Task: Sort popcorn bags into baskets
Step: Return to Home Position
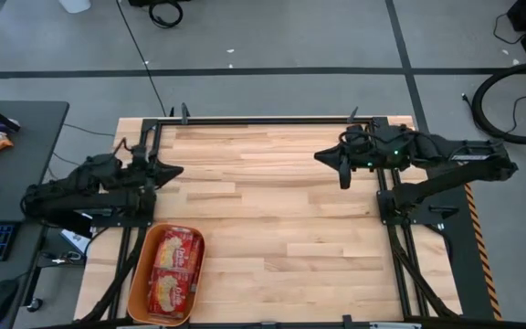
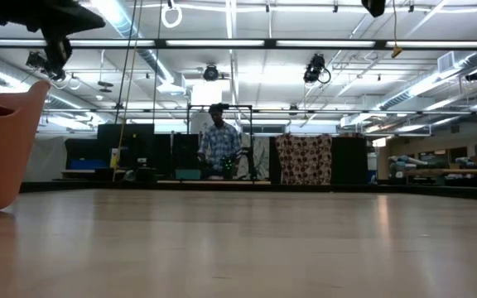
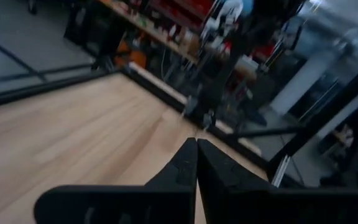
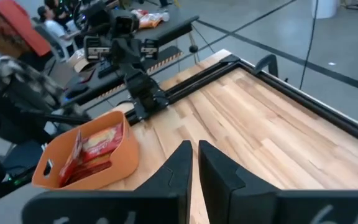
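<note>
The high view looks straight down on the whole table (image 1: 281, 210), the low view level across it, and both share the orange bin (image 1: 138, 292) with the right wrist view.

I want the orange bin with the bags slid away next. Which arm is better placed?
Left, probably. The left gripper hangs close to the orange bin holding the popcorn bags, on the same side; the right gripper is over the opposite side.
</note>
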Available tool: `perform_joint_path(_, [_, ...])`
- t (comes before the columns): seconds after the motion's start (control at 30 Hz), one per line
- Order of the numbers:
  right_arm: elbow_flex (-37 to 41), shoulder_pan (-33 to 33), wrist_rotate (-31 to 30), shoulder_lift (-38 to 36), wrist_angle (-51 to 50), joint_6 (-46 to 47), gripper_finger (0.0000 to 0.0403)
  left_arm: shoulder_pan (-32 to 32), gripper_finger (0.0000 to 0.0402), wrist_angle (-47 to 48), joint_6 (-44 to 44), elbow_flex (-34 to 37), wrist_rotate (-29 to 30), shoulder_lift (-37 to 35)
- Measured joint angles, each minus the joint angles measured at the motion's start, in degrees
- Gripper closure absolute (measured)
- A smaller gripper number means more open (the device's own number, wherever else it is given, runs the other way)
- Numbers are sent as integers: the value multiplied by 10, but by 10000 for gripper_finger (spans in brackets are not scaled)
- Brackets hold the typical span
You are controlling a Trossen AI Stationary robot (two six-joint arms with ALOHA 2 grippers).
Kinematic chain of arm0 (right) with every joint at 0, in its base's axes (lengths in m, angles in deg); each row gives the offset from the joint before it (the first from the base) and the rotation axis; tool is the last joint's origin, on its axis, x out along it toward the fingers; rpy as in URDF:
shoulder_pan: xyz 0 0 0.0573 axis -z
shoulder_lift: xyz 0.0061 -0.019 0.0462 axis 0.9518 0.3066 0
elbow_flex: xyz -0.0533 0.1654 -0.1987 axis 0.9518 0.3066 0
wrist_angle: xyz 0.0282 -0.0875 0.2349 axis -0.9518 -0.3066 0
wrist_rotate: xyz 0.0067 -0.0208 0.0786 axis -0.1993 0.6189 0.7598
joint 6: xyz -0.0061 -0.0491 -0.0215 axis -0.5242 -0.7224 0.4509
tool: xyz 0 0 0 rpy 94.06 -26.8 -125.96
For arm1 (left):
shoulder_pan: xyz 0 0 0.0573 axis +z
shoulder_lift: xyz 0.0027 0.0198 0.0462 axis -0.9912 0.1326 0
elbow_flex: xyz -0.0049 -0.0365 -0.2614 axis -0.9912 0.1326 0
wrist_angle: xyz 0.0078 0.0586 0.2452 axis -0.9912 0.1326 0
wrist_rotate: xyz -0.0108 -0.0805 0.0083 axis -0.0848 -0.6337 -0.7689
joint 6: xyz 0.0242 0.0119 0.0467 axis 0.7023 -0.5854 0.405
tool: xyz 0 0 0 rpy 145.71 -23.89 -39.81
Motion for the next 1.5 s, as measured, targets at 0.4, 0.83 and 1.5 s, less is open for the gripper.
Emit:
perform_joint_path(0.4, [249, 0, -1, -116, 170, 146, 375, 0, 391, -36, -30, 86, 23, -107])
perform_joint_path(0.83, [486, -1, -22, -295, 288, 277, 375, 0, 391, -116, -81, 143, 9, -111])
perform_joint_path(1.5, [629, 2, 18, -422, 301, 282, 375, -1, 391, -244, -240, 272, 91, -106])
